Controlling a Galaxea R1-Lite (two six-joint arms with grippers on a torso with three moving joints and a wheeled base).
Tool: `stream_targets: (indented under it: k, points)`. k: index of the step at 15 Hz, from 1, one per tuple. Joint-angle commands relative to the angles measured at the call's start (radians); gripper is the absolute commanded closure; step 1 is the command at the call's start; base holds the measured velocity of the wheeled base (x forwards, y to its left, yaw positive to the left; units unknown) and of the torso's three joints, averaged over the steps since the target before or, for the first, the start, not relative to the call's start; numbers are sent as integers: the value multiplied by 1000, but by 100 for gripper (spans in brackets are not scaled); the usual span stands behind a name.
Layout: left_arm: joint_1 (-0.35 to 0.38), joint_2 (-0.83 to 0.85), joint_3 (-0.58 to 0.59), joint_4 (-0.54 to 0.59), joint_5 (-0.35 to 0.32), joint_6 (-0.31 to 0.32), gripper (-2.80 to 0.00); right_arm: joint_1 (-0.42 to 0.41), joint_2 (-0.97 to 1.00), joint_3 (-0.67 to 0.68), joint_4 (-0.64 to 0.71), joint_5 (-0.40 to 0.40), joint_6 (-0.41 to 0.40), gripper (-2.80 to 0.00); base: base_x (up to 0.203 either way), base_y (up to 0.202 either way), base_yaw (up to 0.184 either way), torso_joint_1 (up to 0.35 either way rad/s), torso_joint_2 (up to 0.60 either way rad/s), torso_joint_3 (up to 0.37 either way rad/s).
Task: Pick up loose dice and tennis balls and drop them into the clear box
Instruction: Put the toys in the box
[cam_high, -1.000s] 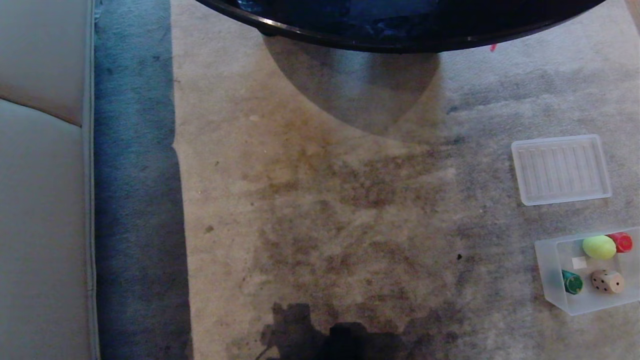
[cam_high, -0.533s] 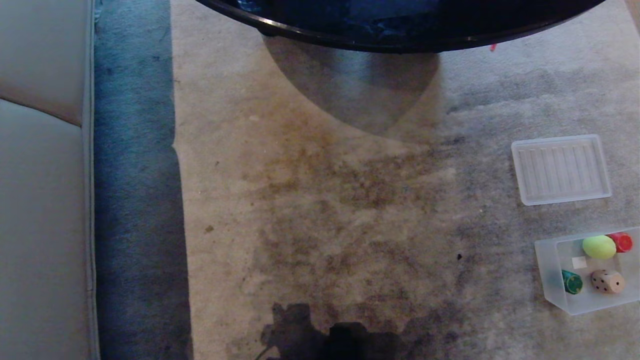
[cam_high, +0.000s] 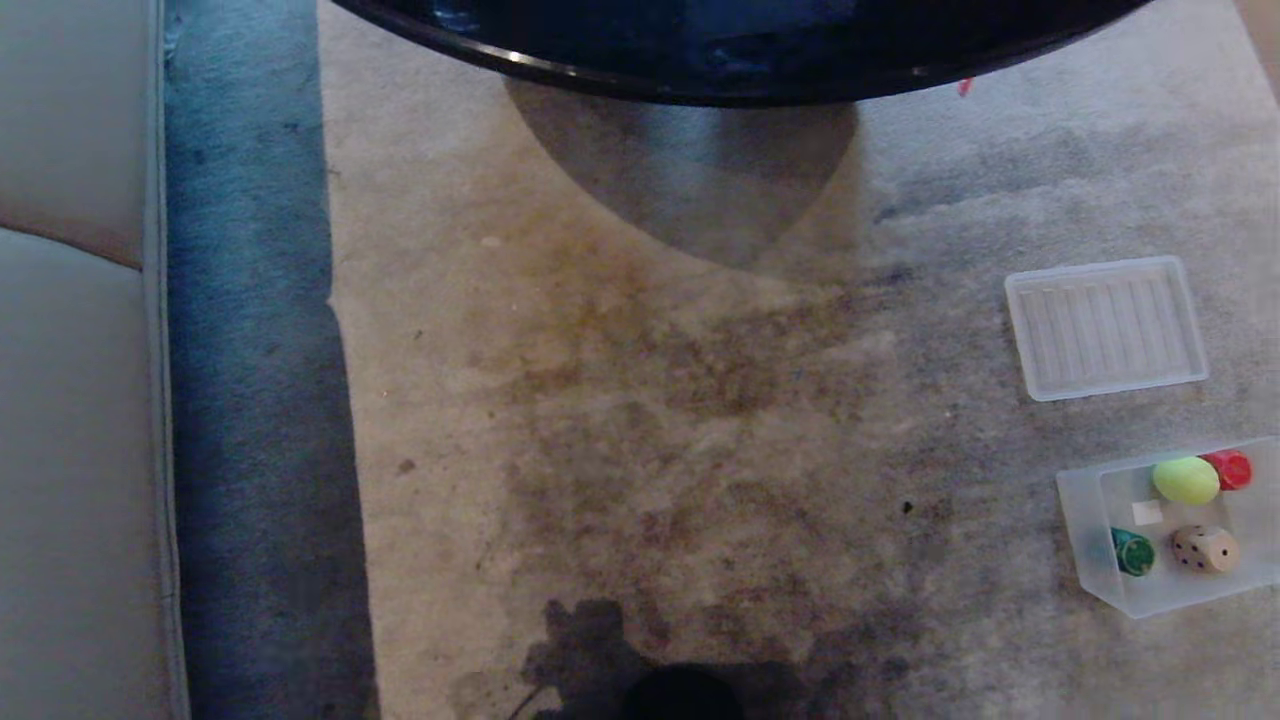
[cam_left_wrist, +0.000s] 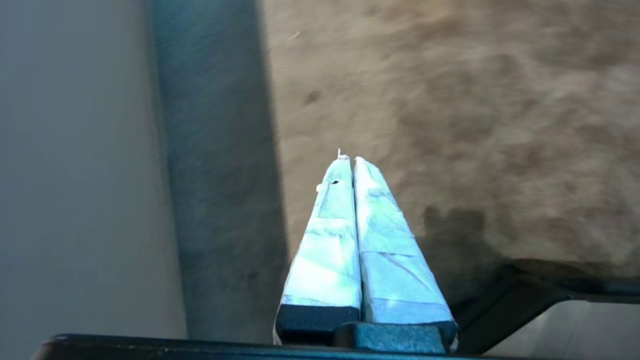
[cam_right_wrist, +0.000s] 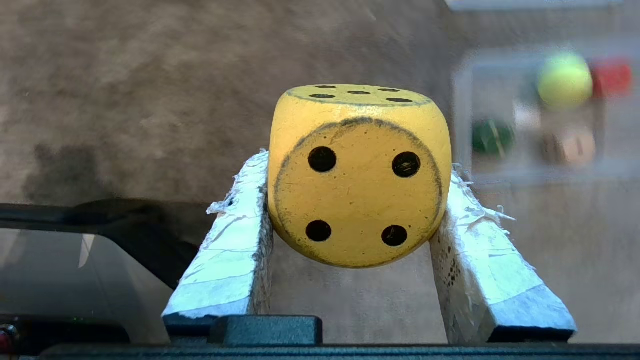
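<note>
In the right wrist view my right gripper (cam_right_wrist: 356, 170) is shut on a yellow die (cam_right_wrist: 357, 175) with dark pips, held above the carpet. The clear box (cam_high: 1083, 520) sits on the carpet at the right of the head view, and it shows blurred beyond the die as the clear box (cam_right_wrist: 462, 115). Inside it lie a tennis ball (cam_high: 1186, 480), a dark green cylinder (cam_high: 1132, 551), a beige die (cam_high: 1204, 549) and a small red piece (cam_high: 1229, 468). My left gripper (cam_left_wrist: 348, 159) is shut and empty over the carpet beside the sofa. Neither arm shows in the head view.
A flat ribbed translucent lid (cam_high: 1105, 327) lies on the carpet beyond the box. A dark round table (cam_high: 740, 50) overhangs the far edge of the carpet. A grey sofa (cam_high: 70, 400) runs along the left. Stained carpet (cam_high: 650, 420) fills the middle.
The whole head view has shifted a little left and up, so the camera has moved. The box, lid and their contents keep their places on the carpet.
</note>
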Motion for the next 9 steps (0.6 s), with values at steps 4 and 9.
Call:
stream_targets:
  k: [4,9]
  points:
    - [0,0,0,0,0,0,0,0,3,0,0,0,0,0,2,12,-161,4,4,3]
    - [0,1,0,0,0,0,0,0,3,0,0,0,2,0,1,12,-166,2,1,3]
